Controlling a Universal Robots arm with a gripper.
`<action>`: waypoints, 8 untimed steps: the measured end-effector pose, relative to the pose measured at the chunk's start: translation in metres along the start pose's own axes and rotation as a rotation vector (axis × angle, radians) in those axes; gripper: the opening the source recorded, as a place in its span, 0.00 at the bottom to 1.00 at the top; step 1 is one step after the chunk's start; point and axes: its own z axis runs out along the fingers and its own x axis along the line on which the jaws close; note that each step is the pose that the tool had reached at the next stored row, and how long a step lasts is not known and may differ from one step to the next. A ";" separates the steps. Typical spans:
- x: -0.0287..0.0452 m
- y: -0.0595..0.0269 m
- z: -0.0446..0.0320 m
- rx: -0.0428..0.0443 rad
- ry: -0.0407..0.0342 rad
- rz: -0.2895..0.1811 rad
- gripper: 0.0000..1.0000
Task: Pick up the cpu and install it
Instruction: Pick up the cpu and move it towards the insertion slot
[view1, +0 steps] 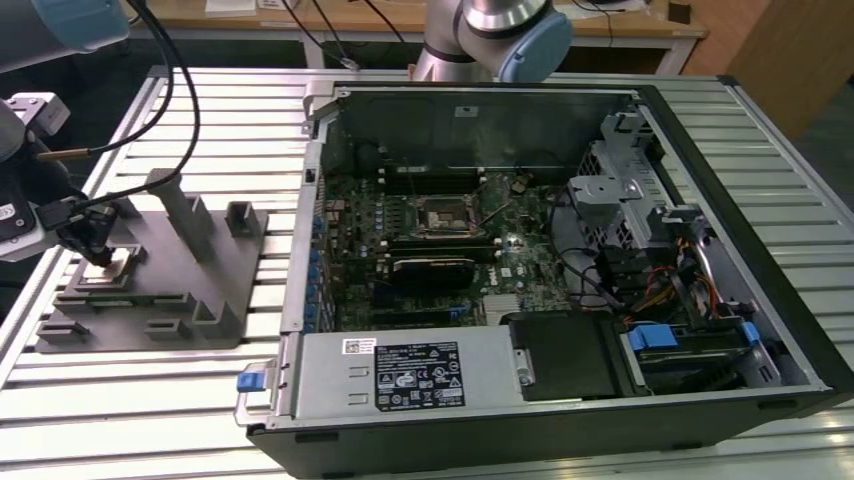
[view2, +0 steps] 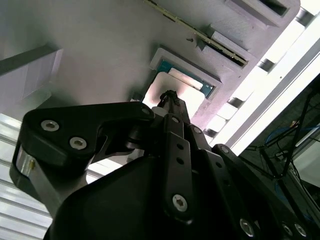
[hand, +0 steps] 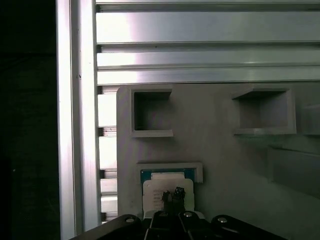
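Silver-grey metal tops the small flat square cpu (hand: 156, 186), which lies in a shallow square recess of the large grey plastic block (view1: 200, 290); that block rests on the slatted aluminium table (view1: 134, 420) at the exterior view's left. My black gripper (hand: 173, 196) stands directly over the chip, fingers pressed together, pinching nothing; whether the tips touch its top I cannot tell. The open black computer case (view1: 747, 190) sits well apart, toward the exterior view's right, its green motherboard (view1: 400, 270) facing up.
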 end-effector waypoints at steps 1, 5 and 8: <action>0.0000 0.0000 0.0000 0.0000 0.0001 0.000 0.11; 0.0000 0.0000 0.0000 0.0000 0.0000 0.000 0.29; 0.0000 0.0000 0.0000 0.0001 0.0000 0.000 0.41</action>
